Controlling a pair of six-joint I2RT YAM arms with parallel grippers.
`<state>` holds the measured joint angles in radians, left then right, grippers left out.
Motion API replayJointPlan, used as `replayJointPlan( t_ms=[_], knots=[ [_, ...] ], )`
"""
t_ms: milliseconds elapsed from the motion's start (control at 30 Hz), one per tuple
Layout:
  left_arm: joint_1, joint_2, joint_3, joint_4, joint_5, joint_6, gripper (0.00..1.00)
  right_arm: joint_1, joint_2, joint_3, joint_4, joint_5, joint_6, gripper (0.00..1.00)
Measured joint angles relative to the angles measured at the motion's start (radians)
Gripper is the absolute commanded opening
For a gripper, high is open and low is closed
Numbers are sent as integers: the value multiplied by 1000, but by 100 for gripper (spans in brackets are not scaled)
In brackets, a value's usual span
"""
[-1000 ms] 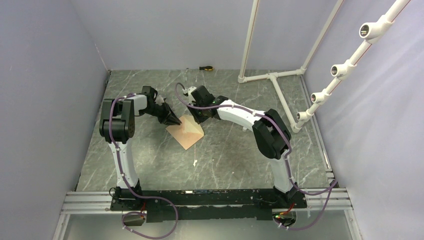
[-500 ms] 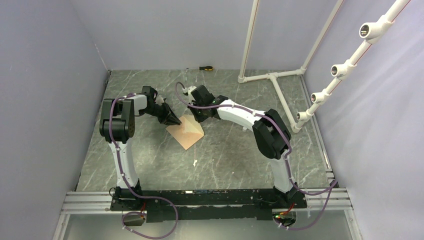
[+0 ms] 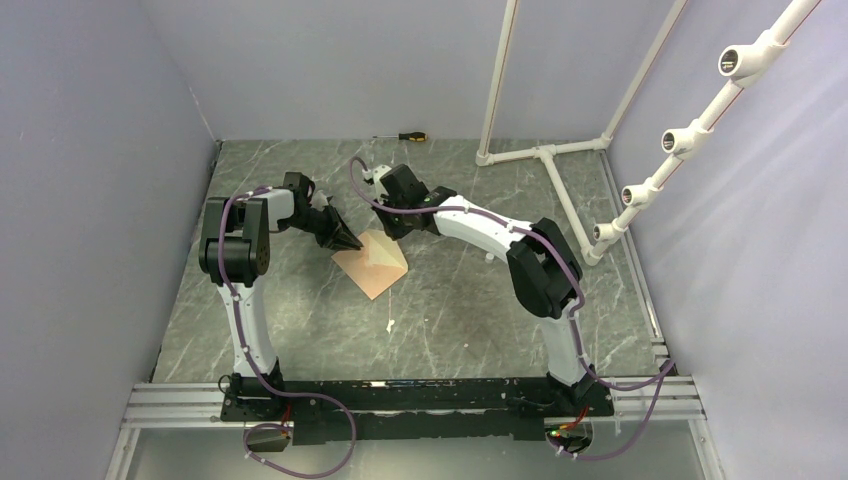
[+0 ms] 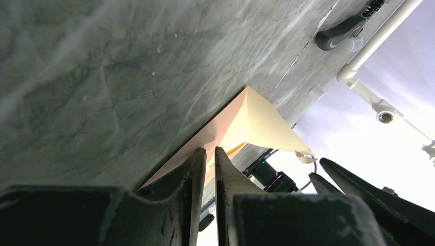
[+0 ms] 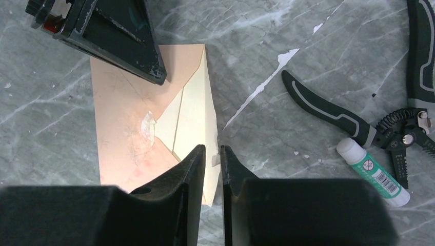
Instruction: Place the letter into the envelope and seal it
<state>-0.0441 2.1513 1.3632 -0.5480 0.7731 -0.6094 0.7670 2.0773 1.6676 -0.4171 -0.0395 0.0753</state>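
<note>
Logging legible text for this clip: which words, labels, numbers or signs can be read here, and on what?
No text can be read as words.
On the glue stick: a round crossed-out sign and a barcode; the print is too small to read.
On the envelope: no writing visible.

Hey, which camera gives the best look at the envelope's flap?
The right wrist view: it looks straight down on the envelope, with the pale flap large in frame. The left wrist view catches the flap from low down, as a raised triangle. The top external view shows the envelope small, flap detail lost.
</note>
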Motion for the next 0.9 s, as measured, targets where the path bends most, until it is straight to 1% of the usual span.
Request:
replayJointPlan(
  t_ms=[100,167,233,400,667,700,900],
  knots=[
    [0,0,0,0,0,0,20,0,0,0,-2,5,5,35],
    [0,0,0,0,0,0,20,0,0,2,-3,10,8,38],
    [0,0,0,0,1,0,20,0,0,3,-6,18,10,38],
    [2,3,0,0,5,0,20,0,10,13,-17,32,17,28],
    [3,4,0,0,8,0,20,-1,36,32,-43,27,26,27],
    [3,4,0,0,8,0,20,-1,37,33,-48,27,27,26],
    [3,5,0,0,8,0,19,-1,37,34,-49,26,29,6]
  ],
)
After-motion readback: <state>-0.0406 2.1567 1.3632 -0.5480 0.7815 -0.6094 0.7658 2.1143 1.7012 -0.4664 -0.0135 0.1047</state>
